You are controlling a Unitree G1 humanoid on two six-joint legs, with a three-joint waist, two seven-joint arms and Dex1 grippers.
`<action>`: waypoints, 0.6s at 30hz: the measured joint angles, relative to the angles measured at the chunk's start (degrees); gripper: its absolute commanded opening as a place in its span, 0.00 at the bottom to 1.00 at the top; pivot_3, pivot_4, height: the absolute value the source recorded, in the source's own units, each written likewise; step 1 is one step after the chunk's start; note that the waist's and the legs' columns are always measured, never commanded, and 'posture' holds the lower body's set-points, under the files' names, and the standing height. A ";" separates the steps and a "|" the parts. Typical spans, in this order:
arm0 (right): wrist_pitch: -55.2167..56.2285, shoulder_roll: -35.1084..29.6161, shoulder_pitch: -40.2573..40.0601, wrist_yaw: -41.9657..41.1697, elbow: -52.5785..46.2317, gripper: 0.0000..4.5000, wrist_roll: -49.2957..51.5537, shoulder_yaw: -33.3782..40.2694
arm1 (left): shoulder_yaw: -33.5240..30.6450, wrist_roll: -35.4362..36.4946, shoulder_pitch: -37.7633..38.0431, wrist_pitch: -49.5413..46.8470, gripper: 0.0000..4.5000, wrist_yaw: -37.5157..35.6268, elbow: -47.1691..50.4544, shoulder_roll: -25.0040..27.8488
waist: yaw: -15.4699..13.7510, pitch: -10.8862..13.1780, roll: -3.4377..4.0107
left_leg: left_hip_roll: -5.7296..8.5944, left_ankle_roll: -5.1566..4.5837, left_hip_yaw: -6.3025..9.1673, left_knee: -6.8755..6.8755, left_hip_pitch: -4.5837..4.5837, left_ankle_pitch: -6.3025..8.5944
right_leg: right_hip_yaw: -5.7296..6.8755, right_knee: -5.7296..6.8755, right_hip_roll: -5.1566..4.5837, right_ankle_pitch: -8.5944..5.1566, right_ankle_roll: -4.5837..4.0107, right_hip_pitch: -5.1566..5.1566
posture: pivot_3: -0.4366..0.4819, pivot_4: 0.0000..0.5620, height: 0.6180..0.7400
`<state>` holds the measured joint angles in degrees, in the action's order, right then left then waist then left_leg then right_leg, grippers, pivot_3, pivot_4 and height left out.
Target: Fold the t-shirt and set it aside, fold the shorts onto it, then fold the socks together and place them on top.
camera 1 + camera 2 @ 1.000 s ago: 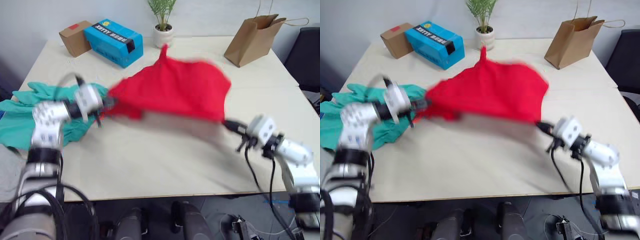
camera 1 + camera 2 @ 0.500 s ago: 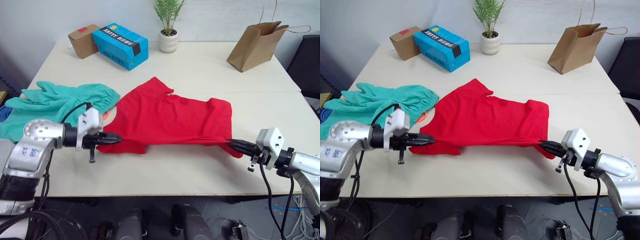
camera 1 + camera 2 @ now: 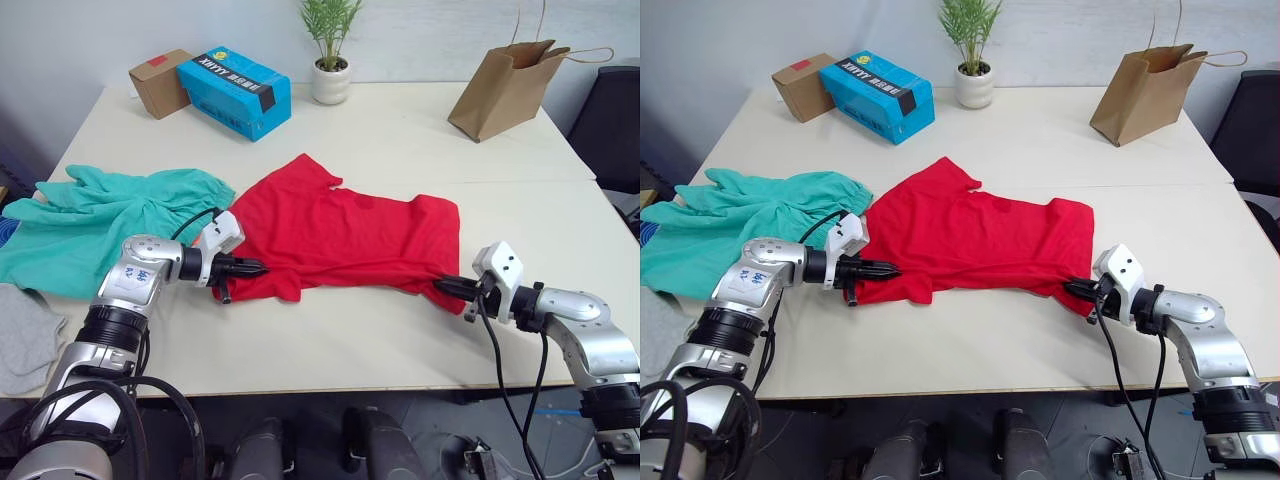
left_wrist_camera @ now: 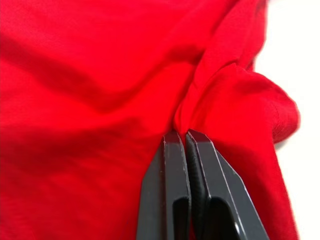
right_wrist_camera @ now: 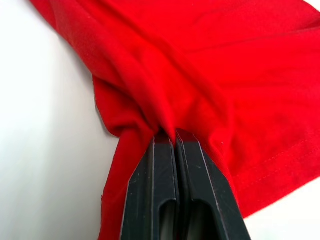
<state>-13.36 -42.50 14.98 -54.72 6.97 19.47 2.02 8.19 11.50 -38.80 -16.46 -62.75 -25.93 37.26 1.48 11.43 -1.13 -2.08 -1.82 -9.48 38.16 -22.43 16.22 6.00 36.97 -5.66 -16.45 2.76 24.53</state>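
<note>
Between the left claw (image 3: 258, 268) and right claw (image 3: 440, 285), both pinched shut on opposite edges: the shirt (image 3: 345, 235), stretched flat, likely for folding.

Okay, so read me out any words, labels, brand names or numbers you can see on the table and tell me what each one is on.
Blue box: white printed lettering on a dark band runs along its top face, too blurred to read with certainty.
Small cardboard box: a red label with no legible text.
Brown paper bag, plant pot, t-shirt and shorts: no writing visible.
</note>
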 measured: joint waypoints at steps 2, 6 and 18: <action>0.50 0.05 -0.99 -0.22 -0.99 0.00 -0.05 0.18 | -2.45 1.09 1.67 2.59 0.34 -0.17 0.58 -0.18 | 0.10 0.00 0.00 | -0.02 0.01 0.00 -0.04 0.00 0.01 | -0.01 0.00 0.00 0.00 0.00 0.02 | 0.48 0.27 1.00; 1.19 0.07 -3.23 -1.50 -3.73 0.00 0.10 0.50 | -7.71 3.49 4.39 10.15 0.62 -2.07 3.87 0.82 | 0.05 0.00 0.00 | -0.04 0.02 0.00 -0.03 -0.01 0.01 | 0.01 0.00 0.00 0.00 0.00 0.02 | 0.48 0.27 1.00; 1.53 1.28 -6.49 -1.20 -9.70 0.00 1.24 1.26 | -5.75 -2.92 26.41 26.77 1.00 -0.01 34.75 1.99 | -0.06 -0.02 0.04 | -0.04 -0.01 0.02 -0.15 0.09 0.11 | -0.02 -0.08 -0.02 0.02 -0.04 -0.06 | 0.48 0.27 1.00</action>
<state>-11.83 -41.22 8.49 -55.93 -2.73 20.71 3.28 2.43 8.58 -12.39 10.31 -62.76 8.82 39.25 1.42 11.41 -1.09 -2.12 -1.83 -9.46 38.00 -22.34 16.33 5.98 36.89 -5.68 -16.43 2.72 24.47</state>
